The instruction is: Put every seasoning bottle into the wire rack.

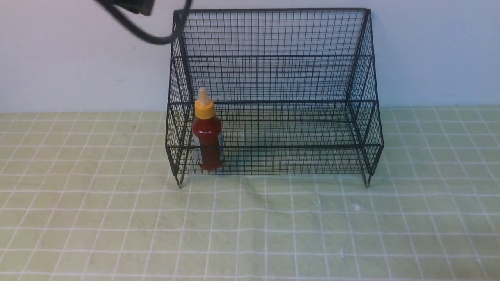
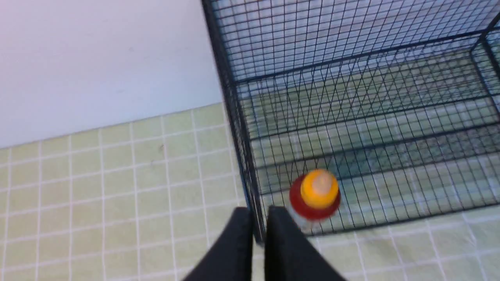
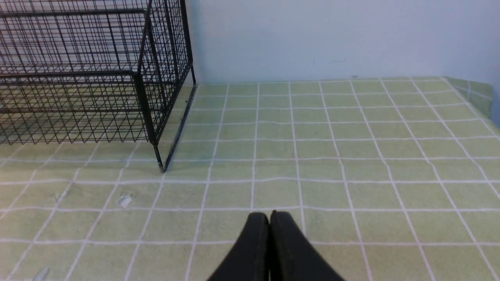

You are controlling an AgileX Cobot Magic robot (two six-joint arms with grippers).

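The seasoning bottle point(image 1: 207, 132), dark red sauce with a yellow-orange cap and pale nozzle, stands upright on the lowest tier at the left end of the black wire rack point(image 1: 273, 58). In the left wrist view I look down on the bottle point(image 2: 316, 193) inside the rack point(image 2: 351, 97). My left gripper point(image 2: 259, 212) hangs high above the rack's front left corner. Its jaws are nearly together with a thin gap and hold nothing. My right gripper point(image 3: 269, 214) is shut and empty, low over the cloth to the right of the rack point(image 3: 78, 78).
A pale green checked cloth point(image 1: 250, 234) covers the table up to a white wall point(image 1: 78, 58). Part of my left arm and its black cable point(image 1: 133, 27) show at the top left. Small white specks point(image 1: 356, 207) lie in front of the rack.
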